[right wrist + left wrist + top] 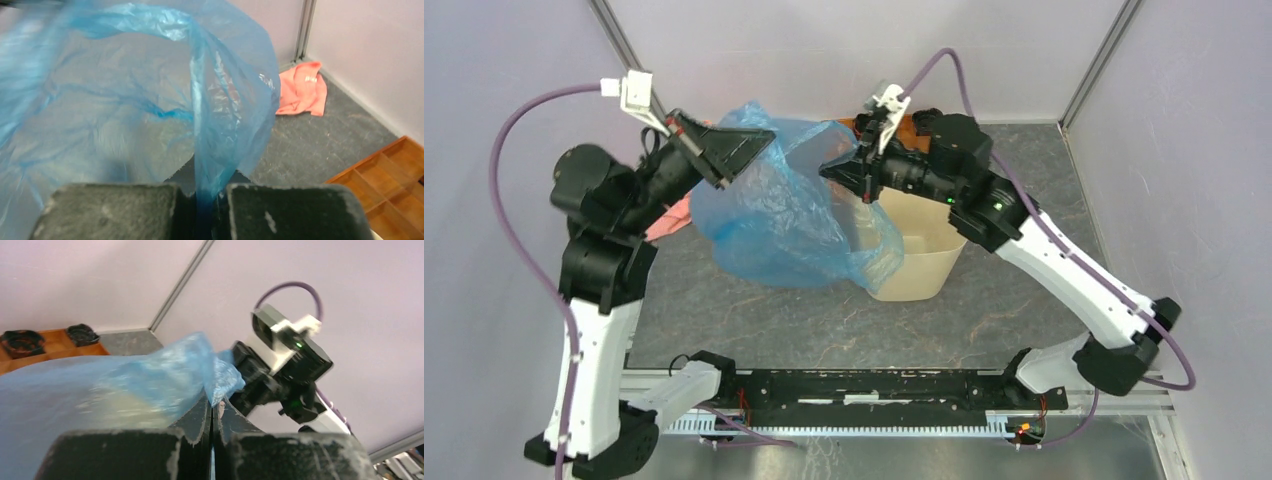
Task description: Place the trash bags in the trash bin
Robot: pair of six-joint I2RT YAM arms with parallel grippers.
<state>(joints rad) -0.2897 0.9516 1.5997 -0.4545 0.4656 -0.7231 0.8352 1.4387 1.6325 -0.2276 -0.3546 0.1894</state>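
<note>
The light-blue translucent trash bag [789, 210] hangs open in the air between my two grippers, its lower part draped against the left side of the beige trash bin [919, 260]. My left gripper [769, 137] is shut on the bag's left rim; in the left wrist view the film [150, 377] bunches at the closed gripper [214, 402]. My right gripper [824, 168] is shut on the bag's right rim, above the bin's left edge; in the right wrist view a fold of film [200, 115] runs down into the gripper [206, 192].
A salmon-pink cloth [674, 215] lies on the table behind my left arm, also in the right wrist view [302, 90]. An orange-brown compartment tray [904, 125] sits behind the bin, also at the right wrist view's lower right [385, 172]. Purple walls enclose the table.
</note>
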